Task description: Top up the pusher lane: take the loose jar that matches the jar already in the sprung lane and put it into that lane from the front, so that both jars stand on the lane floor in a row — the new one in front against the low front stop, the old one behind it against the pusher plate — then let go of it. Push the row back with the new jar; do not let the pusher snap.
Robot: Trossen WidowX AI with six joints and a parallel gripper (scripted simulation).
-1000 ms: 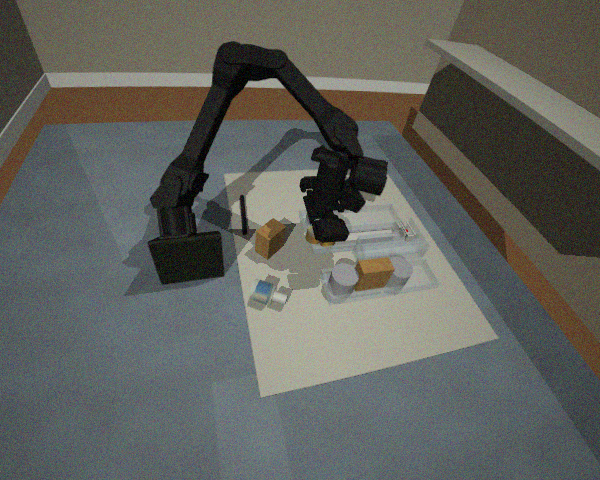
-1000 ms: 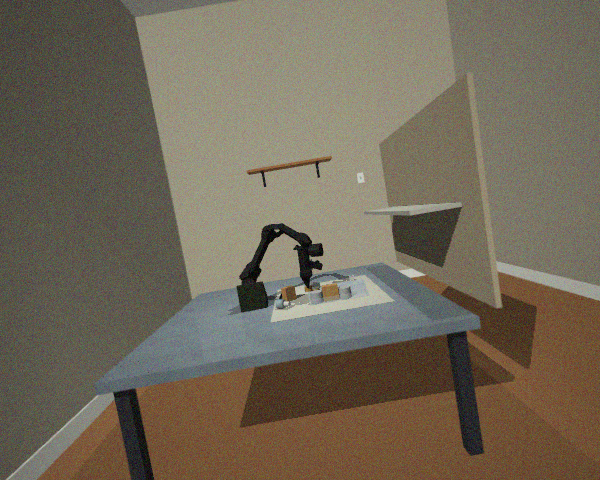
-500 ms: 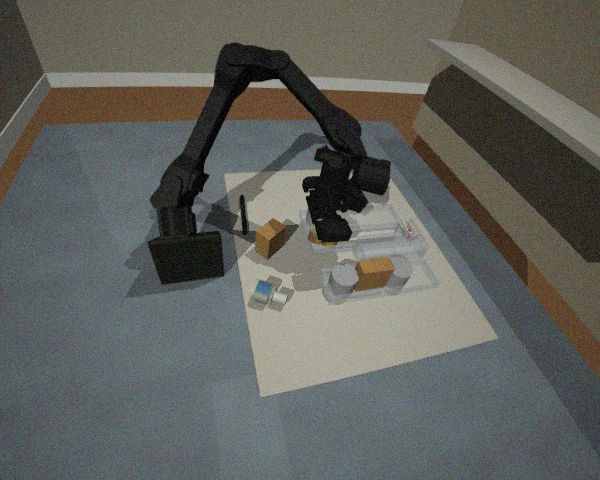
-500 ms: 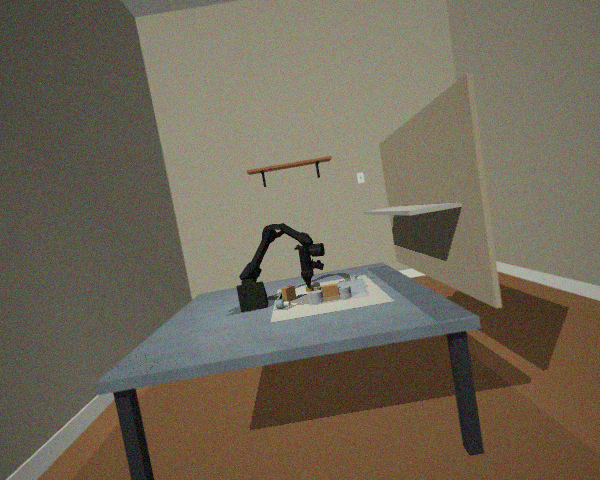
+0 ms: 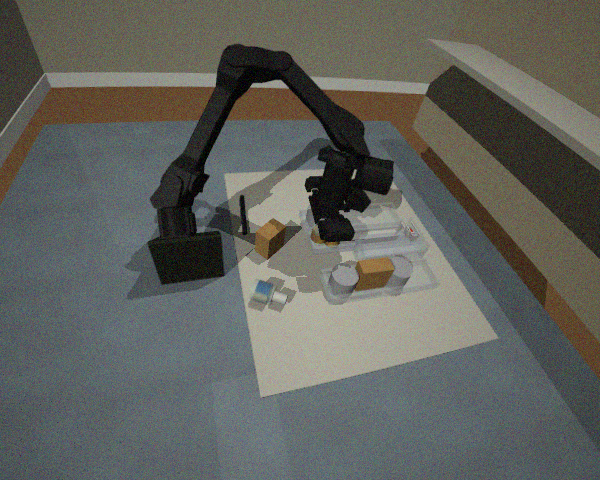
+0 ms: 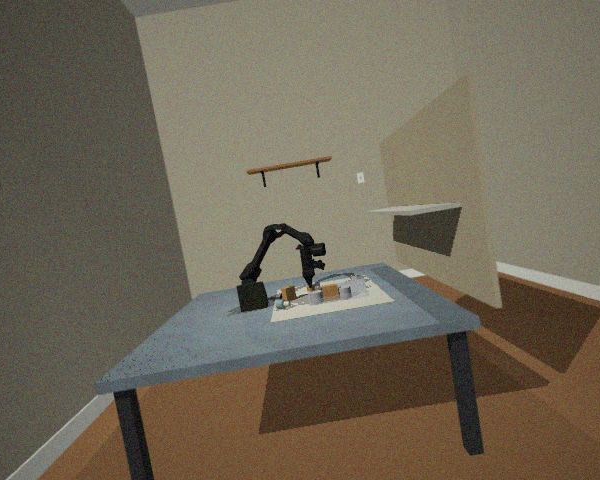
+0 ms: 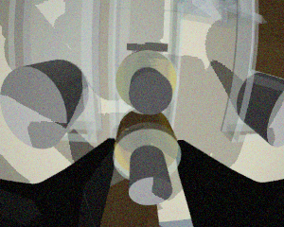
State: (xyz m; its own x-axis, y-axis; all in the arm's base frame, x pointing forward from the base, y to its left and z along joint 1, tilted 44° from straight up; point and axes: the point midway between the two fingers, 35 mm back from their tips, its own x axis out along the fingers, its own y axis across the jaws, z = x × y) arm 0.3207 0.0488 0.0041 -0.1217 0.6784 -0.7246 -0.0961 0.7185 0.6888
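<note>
Looks like a plain domestic room: beige walls, brown wooden floor (image 6: 372,413) with white skirting, small wooden wall shelf (image 6: 289,165) on black brackets. Below that shelf, blue-grey square table (image 6: 212,341); right of it, white light switch (image 6: 361,177).
</note>
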